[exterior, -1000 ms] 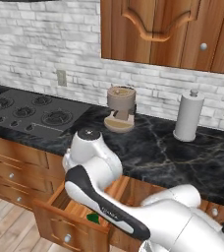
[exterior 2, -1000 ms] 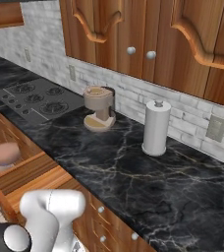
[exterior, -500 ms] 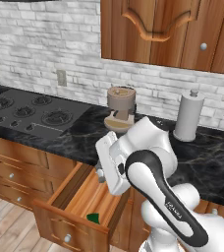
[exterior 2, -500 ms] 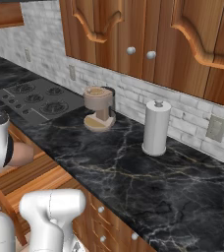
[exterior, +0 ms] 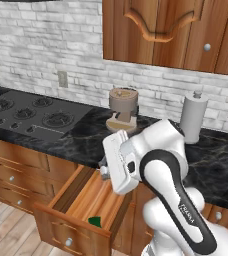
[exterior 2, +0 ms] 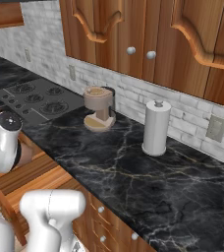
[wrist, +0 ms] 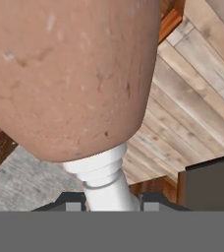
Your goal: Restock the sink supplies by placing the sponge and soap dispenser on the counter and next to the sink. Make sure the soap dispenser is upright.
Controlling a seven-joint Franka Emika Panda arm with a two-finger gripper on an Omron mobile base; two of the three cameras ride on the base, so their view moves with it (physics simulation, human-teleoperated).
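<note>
Jaws closed on the white pump neck of the soap dispenser (wrist: pixel 70 78), its brown body close before the hand camera, gripper (wrist: pixel 108 201) raised over the open wooden drawer (exterior: pixel 88 200), green sponge (exterior: pixel 94 220) lying inside the drawer, black marble worktop (exterior 2: pixel 133 177) behind

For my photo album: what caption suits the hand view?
Gripper shut on the brown soap dispenser at its white pump neck, wooden floor behind.
</note>
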